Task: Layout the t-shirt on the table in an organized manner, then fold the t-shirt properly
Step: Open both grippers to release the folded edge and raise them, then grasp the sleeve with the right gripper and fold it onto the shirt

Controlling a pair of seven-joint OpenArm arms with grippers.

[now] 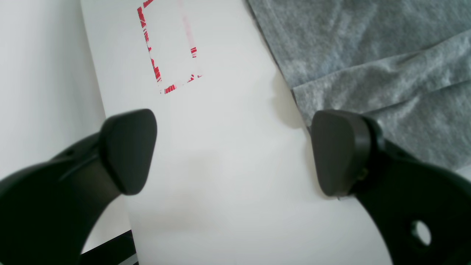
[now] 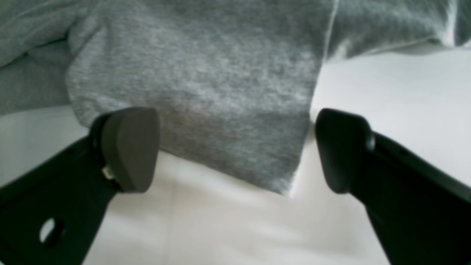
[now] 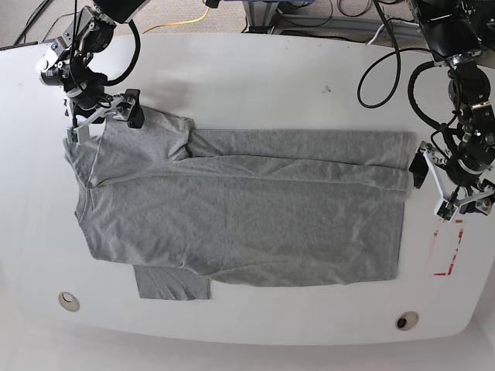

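A: One big white surface point(image 3: 255, 69) holds everything. What lies on it?

B: A grey t-shirt point(image 3: 247, 224), spread out sideways in the middle. The top part is folded over, and one sleeve point(image 3: 173, 284) sticks out at the near edge.

A: Where are the robot's hands?

B: The left hand point(image 3: 452, 189) is at the hem end of the shirt, just beside the cloth, over bare white. Its two fingers are spread wide with nothing between them.

A: And the other one?

B: The right hand point(image 3: 104, 116) is at the far sleeve corner. Its fingers are spread wide too, one on each side of a corner of cloth, not pinching it.

A: Anything smaller?

B: A red tape box point(image 3: 446, 247) near the left hand, and two little round holes point(image 3: 69, 301) by the near edge.
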